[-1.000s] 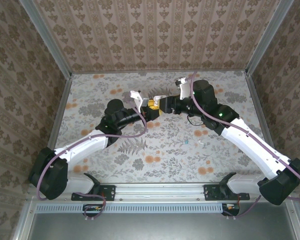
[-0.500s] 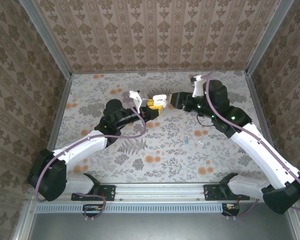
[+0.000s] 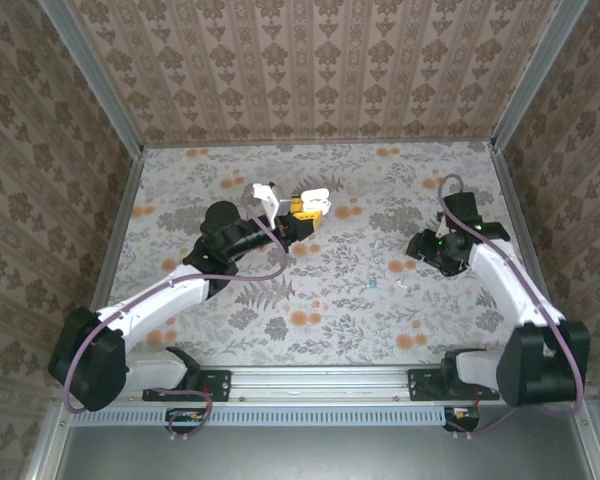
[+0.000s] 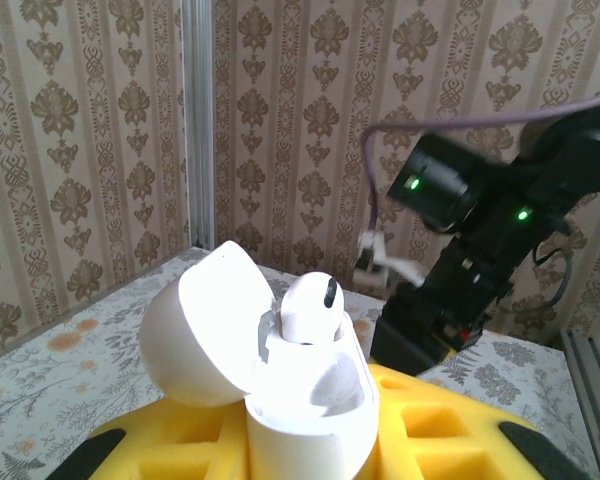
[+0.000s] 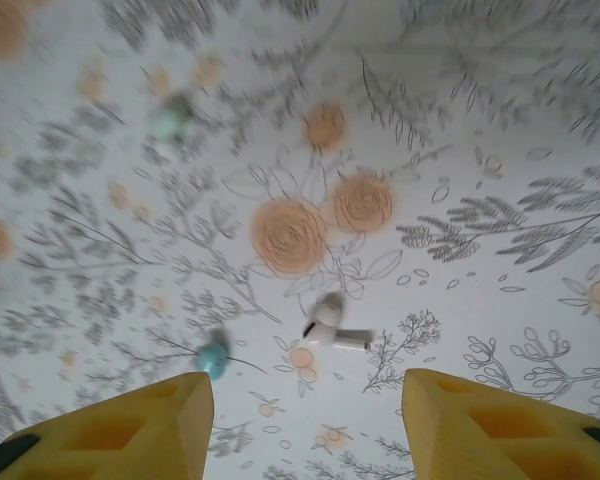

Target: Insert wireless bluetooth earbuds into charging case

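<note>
Right end effector: yellow fingers spread wide, nothing between the pads. Floral table below. White earbud lies on its side in the gap, stem pointing right. Small pale teal piece near the picture-left finger. Second teal piece, blurred, well apart.

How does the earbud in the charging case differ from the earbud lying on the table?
The cased earbud stands upright in the open charging case, with its stem hidden. The loose earbud lies on its side on the table, with its stem showing. The case walls surround the cased earbud's lower part; the loose earbud lies bare. Both are white.
</note>
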`<state>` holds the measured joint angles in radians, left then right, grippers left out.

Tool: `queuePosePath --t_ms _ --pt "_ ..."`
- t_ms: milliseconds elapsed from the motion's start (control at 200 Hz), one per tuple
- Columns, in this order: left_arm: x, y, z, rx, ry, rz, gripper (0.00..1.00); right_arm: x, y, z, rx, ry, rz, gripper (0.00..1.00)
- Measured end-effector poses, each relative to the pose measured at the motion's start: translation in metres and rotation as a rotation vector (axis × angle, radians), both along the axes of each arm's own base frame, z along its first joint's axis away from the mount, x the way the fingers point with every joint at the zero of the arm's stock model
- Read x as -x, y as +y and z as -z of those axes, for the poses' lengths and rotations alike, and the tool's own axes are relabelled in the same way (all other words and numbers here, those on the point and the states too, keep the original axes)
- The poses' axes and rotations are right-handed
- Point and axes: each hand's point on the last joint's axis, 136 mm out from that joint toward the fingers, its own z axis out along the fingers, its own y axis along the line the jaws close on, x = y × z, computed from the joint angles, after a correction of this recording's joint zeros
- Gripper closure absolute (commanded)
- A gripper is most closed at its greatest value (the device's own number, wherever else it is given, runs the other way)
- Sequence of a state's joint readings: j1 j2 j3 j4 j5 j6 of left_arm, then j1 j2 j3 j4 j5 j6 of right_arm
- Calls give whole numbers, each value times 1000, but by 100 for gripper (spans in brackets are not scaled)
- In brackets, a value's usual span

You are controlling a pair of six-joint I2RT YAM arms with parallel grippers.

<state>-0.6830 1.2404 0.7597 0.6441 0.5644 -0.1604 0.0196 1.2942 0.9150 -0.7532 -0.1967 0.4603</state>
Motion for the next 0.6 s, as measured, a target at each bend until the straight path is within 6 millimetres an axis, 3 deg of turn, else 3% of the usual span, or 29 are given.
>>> queuePosePath --t_ms 255,600 --pt "-4 3 0 -1 4 -25 74 1 21 54 -33 168 -116 40" --pt "-5 4 0 -3 8 -35 74 -5 32 74 -67 201 -144 40"
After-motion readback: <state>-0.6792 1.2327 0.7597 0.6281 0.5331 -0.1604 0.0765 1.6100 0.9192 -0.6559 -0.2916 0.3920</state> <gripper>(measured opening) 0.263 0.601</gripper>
